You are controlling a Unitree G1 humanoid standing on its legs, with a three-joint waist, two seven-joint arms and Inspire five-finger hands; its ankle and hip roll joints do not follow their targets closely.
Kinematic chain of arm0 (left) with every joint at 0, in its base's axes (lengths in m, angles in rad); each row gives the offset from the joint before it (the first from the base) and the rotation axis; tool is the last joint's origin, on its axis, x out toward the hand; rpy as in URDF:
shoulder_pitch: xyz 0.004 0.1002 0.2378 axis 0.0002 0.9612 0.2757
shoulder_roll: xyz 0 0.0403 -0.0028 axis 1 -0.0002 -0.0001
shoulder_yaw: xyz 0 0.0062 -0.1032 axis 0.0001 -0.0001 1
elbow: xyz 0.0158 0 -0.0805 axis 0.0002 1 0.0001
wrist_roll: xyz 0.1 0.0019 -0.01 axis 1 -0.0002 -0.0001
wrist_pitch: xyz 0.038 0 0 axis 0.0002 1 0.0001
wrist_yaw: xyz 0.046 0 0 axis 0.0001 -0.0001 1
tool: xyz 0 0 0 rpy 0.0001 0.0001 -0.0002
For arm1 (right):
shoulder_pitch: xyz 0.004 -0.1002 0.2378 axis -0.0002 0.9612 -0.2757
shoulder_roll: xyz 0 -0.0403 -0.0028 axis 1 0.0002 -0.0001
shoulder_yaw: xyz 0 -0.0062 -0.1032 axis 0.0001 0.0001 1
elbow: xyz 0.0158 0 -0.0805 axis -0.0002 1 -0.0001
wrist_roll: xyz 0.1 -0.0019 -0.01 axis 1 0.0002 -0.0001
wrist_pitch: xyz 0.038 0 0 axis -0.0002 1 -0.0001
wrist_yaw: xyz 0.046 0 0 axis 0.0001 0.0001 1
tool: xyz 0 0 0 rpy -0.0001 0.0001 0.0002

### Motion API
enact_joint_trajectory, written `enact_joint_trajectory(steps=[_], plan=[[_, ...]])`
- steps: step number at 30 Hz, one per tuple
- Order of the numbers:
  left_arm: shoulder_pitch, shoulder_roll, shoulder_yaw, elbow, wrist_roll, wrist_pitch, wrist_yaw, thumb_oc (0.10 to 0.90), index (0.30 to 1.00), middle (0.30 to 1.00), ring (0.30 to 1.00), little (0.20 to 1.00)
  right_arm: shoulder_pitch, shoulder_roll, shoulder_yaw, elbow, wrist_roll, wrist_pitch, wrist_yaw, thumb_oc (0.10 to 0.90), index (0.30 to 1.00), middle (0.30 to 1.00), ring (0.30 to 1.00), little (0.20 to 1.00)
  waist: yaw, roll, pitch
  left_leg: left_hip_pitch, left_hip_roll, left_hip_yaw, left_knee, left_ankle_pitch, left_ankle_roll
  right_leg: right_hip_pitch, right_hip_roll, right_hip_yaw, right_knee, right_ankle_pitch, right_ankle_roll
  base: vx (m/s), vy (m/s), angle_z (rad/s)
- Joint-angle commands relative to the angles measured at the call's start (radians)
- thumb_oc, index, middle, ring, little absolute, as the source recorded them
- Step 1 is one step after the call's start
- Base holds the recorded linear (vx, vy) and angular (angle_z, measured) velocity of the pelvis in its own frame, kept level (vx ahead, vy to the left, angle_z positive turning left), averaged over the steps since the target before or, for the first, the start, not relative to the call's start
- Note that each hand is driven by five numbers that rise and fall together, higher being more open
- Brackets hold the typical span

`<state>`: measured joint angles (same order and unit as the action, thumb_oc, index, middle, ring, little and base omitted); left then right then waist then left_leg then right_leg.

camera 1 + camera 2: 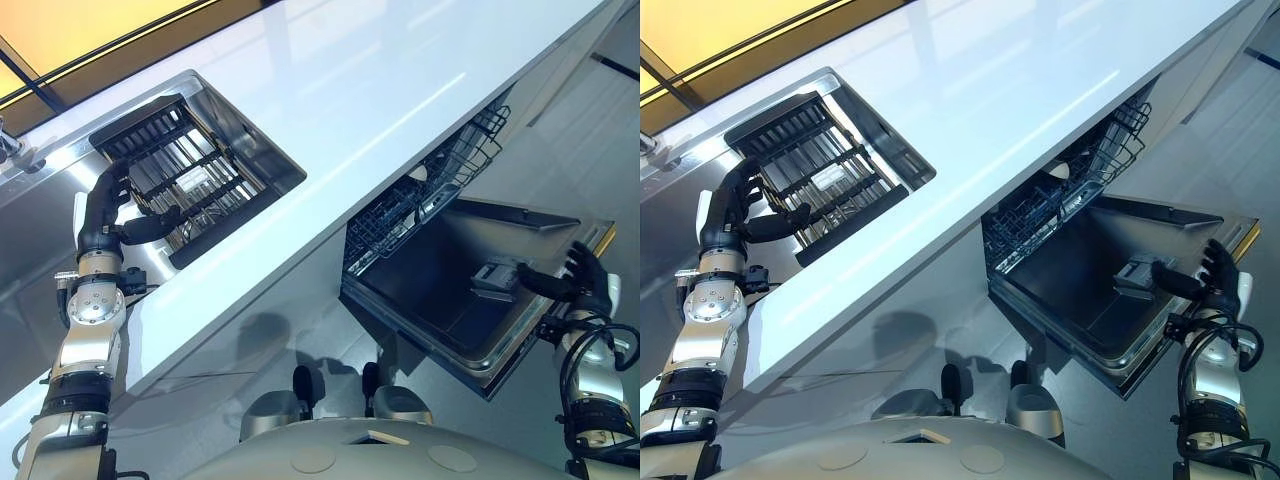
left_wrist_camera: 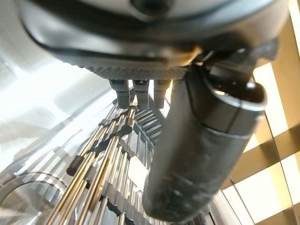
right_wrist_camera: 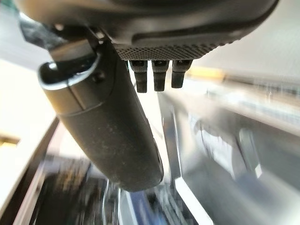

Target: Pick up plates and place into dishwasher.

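A humanoid robot stands at a white countertop (image 1: pixel 330 110), its left hand (image 1: pixel 112 205) reaching into the steel sink (image 1: pixel 262 150) at about ten o'clock, where a black dish rack (image 1: pixel 180 175) sits. The hand's fingers are loosely spread over the rack's wire tines, the thumb jutting toward the rack's middle, and nothing is held. At four o'clock the right hand (image 1: pixel 590 280) hovers just beside the outer edge of the lowered dishwasher door (image 1: pixel 470 300), its fingers relaxed and empty, the thumb pointing in over the door. Behind the door, the dishwasher's lower basket (image 1: pixel 430 190) stands under the counter, with something pale among its wires, too small to identify.

No plate can be made out clearly in the sink rack; one may stand edge-on between the tines. A plate here would likely be stiff, breakable and slick, perhaps wet, so the sounder hold is a pinch across the rim, thumb on one face and fingers on the other, lifting straight up out of the tines.
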<state>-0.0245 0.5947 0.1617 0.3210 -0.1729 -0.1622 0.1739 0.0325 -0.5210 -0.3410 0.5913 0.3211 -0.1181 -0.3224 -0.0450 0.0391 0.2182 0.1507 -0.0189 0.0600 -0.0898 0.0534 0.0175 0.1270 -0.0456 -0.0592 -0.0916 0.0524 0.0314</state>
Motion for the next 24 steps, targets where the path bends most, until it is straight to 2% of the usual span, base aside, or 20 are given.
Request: enact_joint_trajectory(steps=[1, 8, 12, 16, 18, 21, 22, 24], plan=[[-0.066, 0.050, 0.020, 0.055, -0.059, -0.121, 0.032, 0.800, 0.900, 0.900, 0.900, 0.900, -0.058, -0.083, -0.093, 0.019, 0.094, -0.151, -0.061, 0.800, 0.900, 0.900, 0.900, 0.900, -0.022, 0.039, -0.067, -0.016, -0.049, -0.012, 0.075, -0.170, 0.032, -0.082, 0.025, -0.014, 0.185, -0.176, 0.055, 0.03, -0.008, -0.10], [-0.073, 0.025, 0.024, 0.040, -0.149, -0.187, 0.029, 0.800, 0.900, 0.900, 0.900, 0.900, -0.045, -0.065, -0.123, 0.154, 0.216, -0.133, -0.034, 0.800, 0.900, 0.900, 0.900, 0.900, -0.032, 0.065, -0.037, -0.043, -0.049, -0.016, 0.111, -0.174, 0.032, -0.128, 0.019, -0.011, 0.272, -0.213, 0.043, 0.03, -0.004, -0.08], [-0.122, 0.020, 0.001, 0.013, -0.198, -0.226, 0.062, 0.800, 0.900, 0.900, 0.900, 0.900, -0.071, -0.075, -0.125, 0.234, 0.394, -0.146, 0.057, 0.800, 0.900, 0.900, 0.900, 0.900, -0.032, 0.085, 0.017, -0.104, -0.057, -0.028, 0.153, -0.170, 0.031, -0.197, 0.017, -0.009, 0.349, -0.240, 0.028, -0.10, -0.035, -0.01], [-0.205, 0.035, -0.025, 0.003, -0.238, -0.272, 0.100, 0.800, 0.900, 0.900, 0.900, 0.900, -0.140, -0.085, -0.095, 0.275, 0.548, -0.167, 0.097, 0.800, 0.900, 0.900, 0.900, 0.900, -0.030, 0.100, 0.105, -0.236, -0.058, -0.031, 0.257, -0.167, 0.026, -0.321, 0.015, -0.011, 0.450, -0.256, -0.004, -0.25, -0.072, 0.08], [-0.254, 0.052, -0.035, -0.005, -0.262, -0.292, 0.111, 0.800, 0.900, 0.900, 0.900, 0.900, -0.191, -0.085, -0.075, 0.294, 0.629, -0.206, 0.110, 0.800, 0.900, 0.900, 0.900, 0.900, -0.023, 0.101, 0.158, -0.334, -0.056, -0.032, 0.351, -0.175, 0.024, -0.411, 0.016, -0.023, 0.529, -0.263, -0.029, -0.27, -0.111, 0.11], [-0.297, 0.070, -0.039, -0.014, -0.282, -0.293, 0.118, 0.800, 0.900, 0.900, 0.900, 0.900, -0.231, -0.064, -0.056, 0.300, 0.758, -0.228, 0.165, 0.800, 0.900, 0.900, 0.900, 0.900, -0.015, 0.102, 0.194, -0.421, -0.058, -0.037, 0.435, -0.188, 0.025, -0.491, 0.022, -0.035, 0.610, -0.279, -0.053, -0.15, -0.106, 0.22], [-0.318, 0.073, -0.040, -0.017, -0.288, -0.297, 0.116, 0.800, 0.900, 0.900, 0.900, 0.900, -0.252, -0.048, -0.053, 0.309, 0.853, -0.232, 0.224, 0.800, 0.900, 0.900, 0.900, 0.900, -0.008, 0.105, 0.216, -0.469, -0.063, -0.040, 0.484, -0.197, 0.025, -0.538, 0.026, -0.050, 0.672, -0.296, -0.067, -0.08, -0.076, 0.13], [-0.328, 0.077, -0.040, -0.027, -0.287, -0.291, 0.113, 0.800, 0.900, 0.900, 0.900, 0.900, -0.260, -0.035, -0.057, 0.323, 0.902, -0.227, 0.284, 0.800, 0.900, 0.900, 0.900, 0.900, -0.001, 0.108, 0.228, -0.505, -0.073, -0.043, 0.525, -0.206, 0.025, -0.569, 0.025, -0.059, 0.719, -0.311, -0.077, -0.05, -0.062, 0.05]])
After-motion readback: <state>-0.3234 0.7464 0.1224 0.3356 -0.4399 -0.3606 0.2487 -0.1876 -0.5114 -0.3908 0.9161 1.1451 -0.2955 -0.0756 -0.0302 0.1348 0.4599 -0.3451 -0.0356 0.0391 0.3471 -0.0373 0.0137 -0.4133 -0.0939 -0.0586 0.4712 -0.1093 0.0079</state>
